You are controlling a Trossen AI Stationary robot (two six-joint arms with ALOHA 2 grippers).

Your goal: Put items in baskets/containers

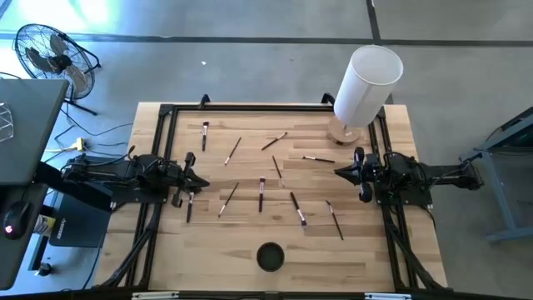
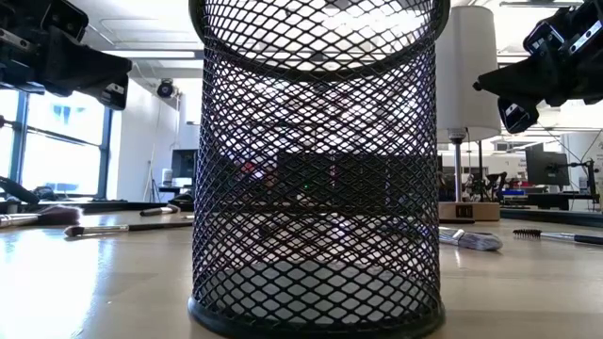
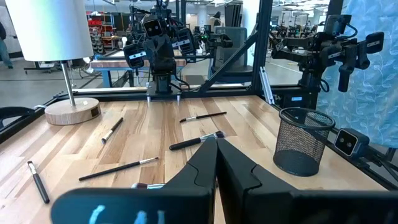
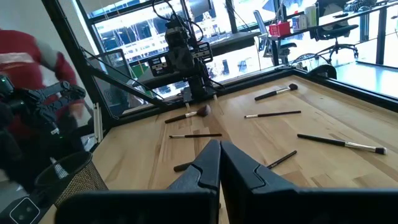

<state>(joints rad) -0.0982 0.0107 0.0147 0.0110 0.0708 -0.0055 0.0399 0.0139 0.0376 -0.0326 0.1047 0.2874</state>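
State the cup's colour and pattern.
Black wire mesh cup, clearest in the low view.

Overhead looks down; low view (table-level) faces the mesh cup [image 2: 316,169].

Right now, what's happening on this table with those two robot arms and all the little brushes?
Nothing is being handled yet. The makeup brushes lie scattered across the wooden table, and the black mesh cup near the front edge looks empty. The left tool waits at the table's left side and the right tool at its right, both with fingers shut and holding nothing. A white lamp stands at the far right corner.
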